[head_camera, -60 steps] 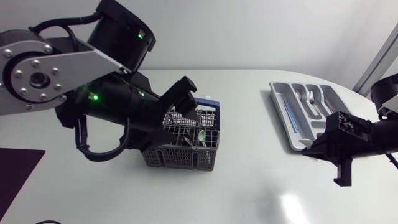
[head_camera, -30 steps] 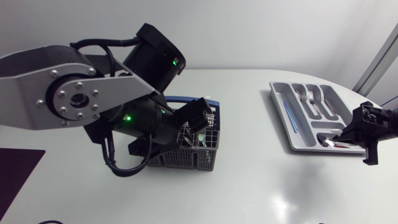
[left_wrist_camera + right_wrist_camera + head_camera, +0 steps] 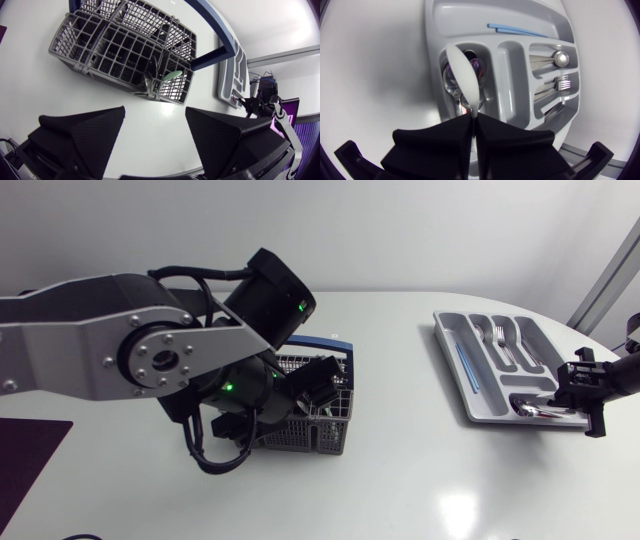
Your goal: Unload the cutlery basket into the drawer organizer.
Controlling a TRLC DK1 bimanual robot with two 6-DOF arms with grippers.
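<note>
The grey cutlery basket (image 3: 322, 435) with a blue handle (image 3: 338, 340) stands mid-table, partly hidden under my left arm. In the left wrist view my left gripper (image 3: 155, 125) hangs open above the table just short of the basket (image 3: 125, 45), where a pale green spoon (image 3: 172, 76) leans in a corner cell. My right gripper (image 3: 474, 119) is shut on the handle of a white spoon (image 3: 461, 67). The spoon's bowl hovers over the compartment of the grey drawer organizer (image 3: 432, 60) that holds metal spoons (image 3: 451, 82). In the head view this gripper (image 3: 575, 388) is at the organizer's near right corner.
The organizer (image 3: 452, 370) lies at the table's right, near the rounded edge. It holds forks (image 3: 497, 340), two thin blue sticks (image 3: 463, 365) and metal spoons (image 3: 530, 410). A dark mat (image 3: 25, 455) lies at the left edge. Bare white table spreads between basket and organizer.
My left arm has settled lower over the basket. My right gripper has drawn back to the right, uncovering the organizer's near end, with the white spoon still in it.
</note>
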